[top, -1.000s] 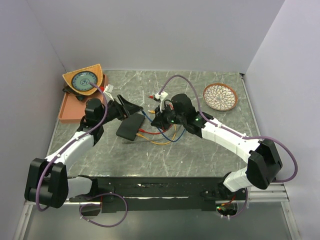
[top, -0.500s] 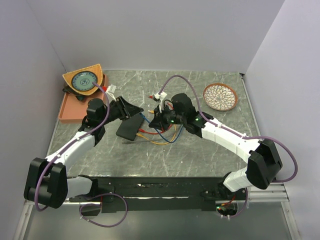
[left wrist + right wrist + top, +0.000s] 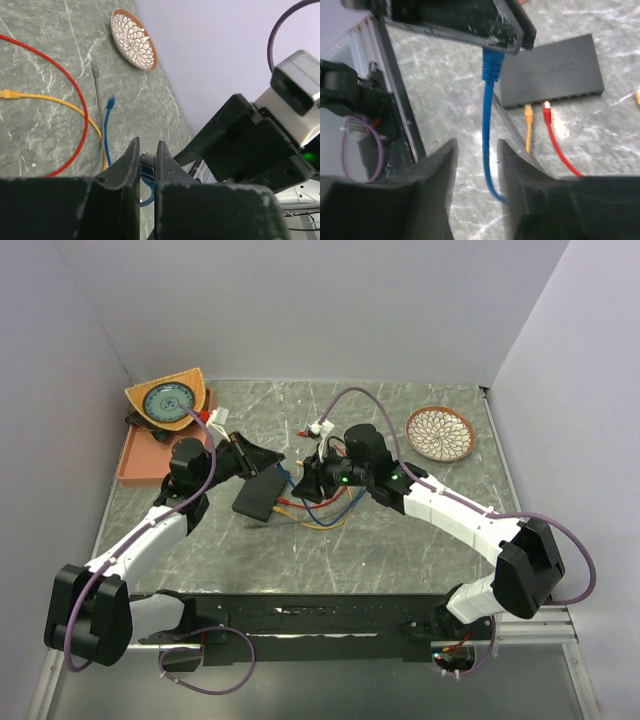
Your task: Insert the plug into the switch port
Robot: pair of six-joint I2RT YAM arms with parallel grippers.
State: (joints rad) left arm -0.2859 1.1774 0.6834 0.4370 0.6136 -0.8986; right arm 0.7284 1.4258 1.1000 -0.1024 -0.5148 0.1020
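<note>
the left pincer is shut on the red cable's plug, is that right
Not quite: the colour is wrong. The left pincer is shut on the blue plug, not a red one. The left wrist view shows this. In the same view, the red cable lies loose on the table.

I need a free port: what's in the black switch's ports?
An orange plug and a red plug sit side by side at the switch's port row. Their depth and the other ports' insides are too blurred to tell.
</note>
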